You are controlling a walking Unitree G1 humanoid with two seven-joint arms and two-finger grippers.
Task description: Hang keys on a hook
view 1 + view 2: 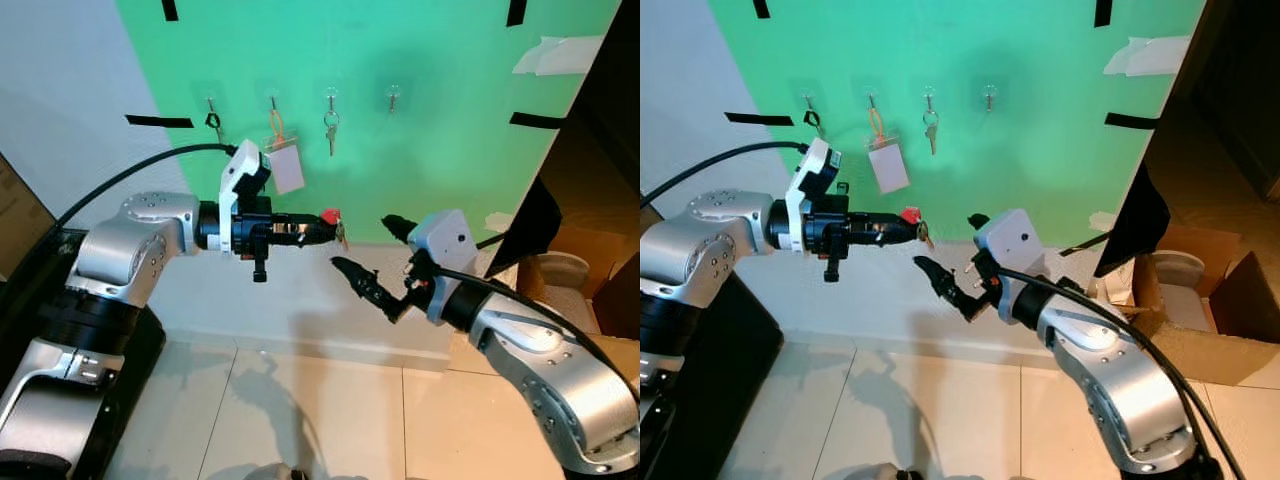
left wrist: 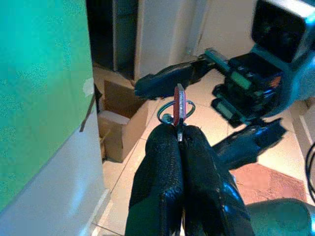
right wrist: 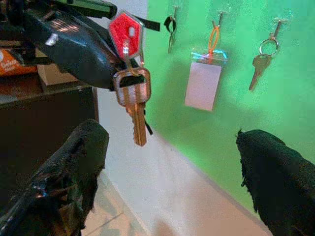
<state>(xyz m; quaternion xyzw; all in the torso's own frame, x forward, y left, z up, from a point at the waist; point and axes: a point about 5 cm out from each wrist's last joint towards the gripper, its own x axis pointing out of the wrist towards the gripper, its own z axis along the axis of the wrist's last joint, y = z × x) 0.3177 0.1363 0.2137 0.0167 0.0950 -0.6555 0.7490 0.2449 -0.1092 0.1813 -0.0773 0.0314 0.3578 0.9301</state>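
The left gripper (image 1: 325,228) pinches one red-tagged key (image 3: 133,98) in front of the green board (image 1: 440,150), below its four hooks (image 1: 393,96). The right gripper (image 1: 375,250) gapes wide just beside the key, touching nothing. Three hooks carry items; the rightmost is bare.

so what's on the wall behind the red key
Behind the red key is the green panel with hooks holding a badge card and a key. The left gripper covers part.
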